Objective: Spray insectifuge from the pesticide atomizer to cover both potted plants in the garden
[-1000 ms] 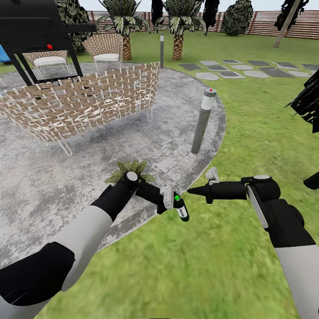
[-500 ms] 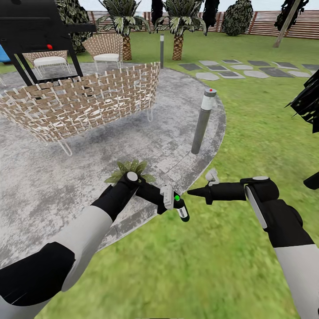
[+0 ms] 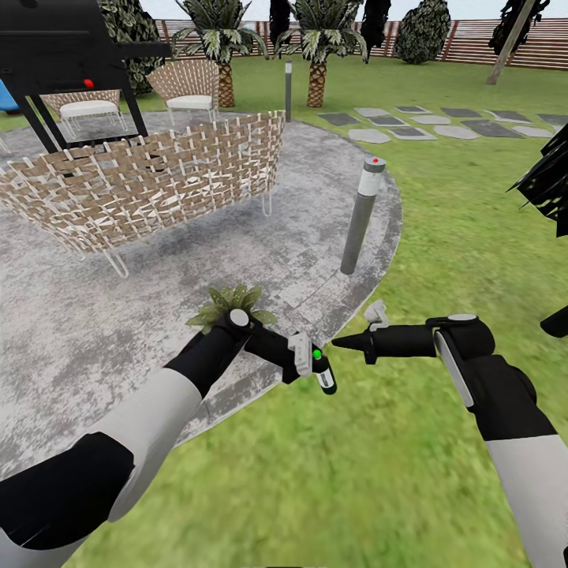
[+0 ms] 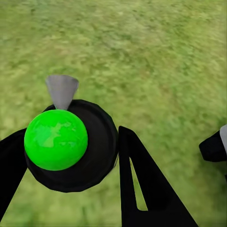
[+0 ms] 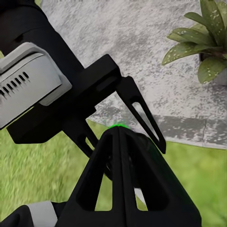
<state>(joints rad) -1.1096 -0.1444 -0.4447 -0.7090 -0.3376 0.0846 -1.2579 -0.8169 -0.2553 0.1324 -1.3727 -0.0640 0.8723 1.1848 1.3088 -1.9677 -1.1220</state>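
Pesticide atomizer [image 3: 323, 374] clamped in left gripper [image 3: 317, 371]; right gripper [image 3: 341, 341] closed, empty.
Carrying step; next, aim at potted plant [image 3: 231, 304] behind left wrist.

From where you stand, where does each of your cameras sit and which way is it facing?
Head view: on the robot's head, looking forward and down over patio and lawn; both arms show, left pincer holding the pesticide atomizer, right pincer shut.
Left wrist view: near the left pincer, looking along its fingers at grass, the atomizer between them.
Right wrist view: near the right pincer, facing the left pincer and a potted plant.
Shared: head and right wrist views both show that plant.
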